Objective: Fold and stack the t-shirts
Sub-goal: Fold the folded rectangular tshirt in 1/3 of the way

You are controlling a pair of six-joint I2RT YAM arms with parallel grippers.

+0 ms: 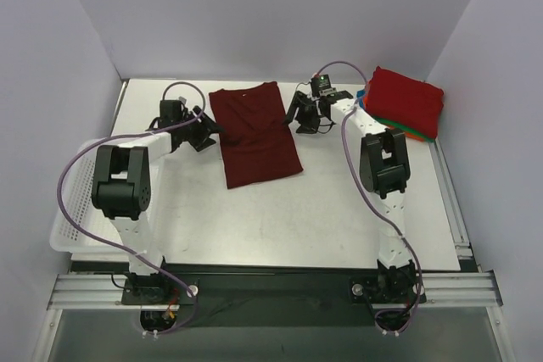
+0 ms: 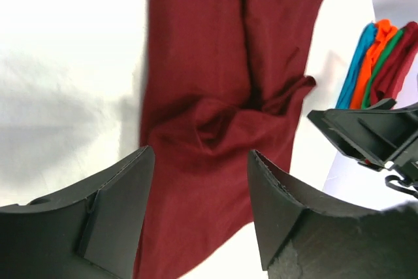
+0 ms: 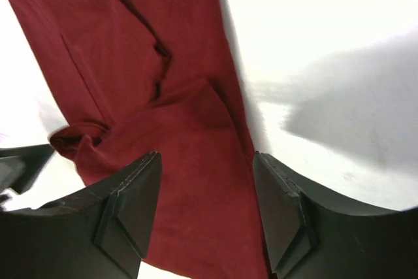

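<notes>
Okay, the maroon t-shirt [image 1: 254, 133] lies flat on the desk [image 1: 339, 201], toward the far side, between your two arms. It is narrowed to a long strip with its sides turned in. I read that as the lengthwise fold made and the crosswise folds not yet done. The wrist views show a rumpled pucker on top of the cloth near the middle of its length, so the fold looks untidy there.

Your left pincer [image 1: 212, 133] sits at the strip's left edge and your right pincer [image 1: 297, 118] at its right edge, facing each other across it. Both have their jaws apart with nothing between them; the cloth shows below the gap and is not gripped. Flanking the strip like this probably sets you up to take both edges and fold it end over end.

The stack [image 1: 405, 101] of folded shirts sits well apart in the far right corner, red on top, with orange, green and blue edges under it. That keeps it out of the folding area, and the maroon one likely goes on top. The white basket [image 1: 72, 209] sits at the left edge of the desk.
</notes>
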